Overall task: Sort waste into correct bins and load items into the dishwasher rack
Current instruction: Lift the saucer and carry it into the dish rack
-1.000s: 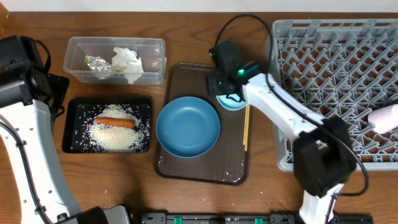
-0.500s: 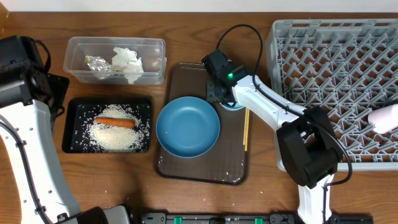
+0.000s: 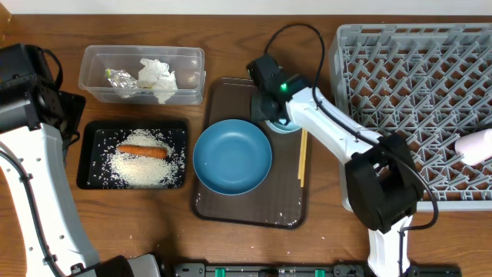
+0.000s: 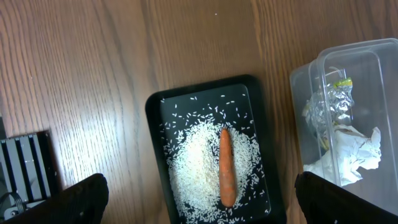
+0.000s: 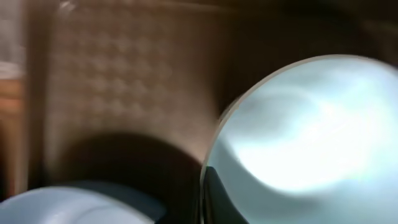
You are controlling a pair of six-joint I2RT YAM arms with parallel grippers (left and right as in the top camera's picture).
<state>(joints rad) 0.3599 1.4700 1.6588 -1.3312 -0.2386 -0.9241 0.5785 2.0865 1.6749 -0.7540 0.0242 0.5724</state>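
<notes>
Now the right end effector [image 3: 270, 114] (closed) sits at the small light-blue bowl [image 5: 292, 130].

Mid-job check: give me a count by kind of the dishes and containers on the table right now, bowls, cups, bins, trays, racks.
Bowls: 2, the dark-blue bowl and the light-blue bowl
Cups: 1, the white cup
Bins: 2, the clear tub and the black tray
Serving trays: 1, the brown tray
Racks: 1, the grey rack
Total: 7

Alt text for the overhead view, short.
Right gripper closed on the rim of the small light-blue bowl, on the brown tray beside the large blue bowl. Rice and a carrot lie in the black tray; grey rack at image right.
</notes>
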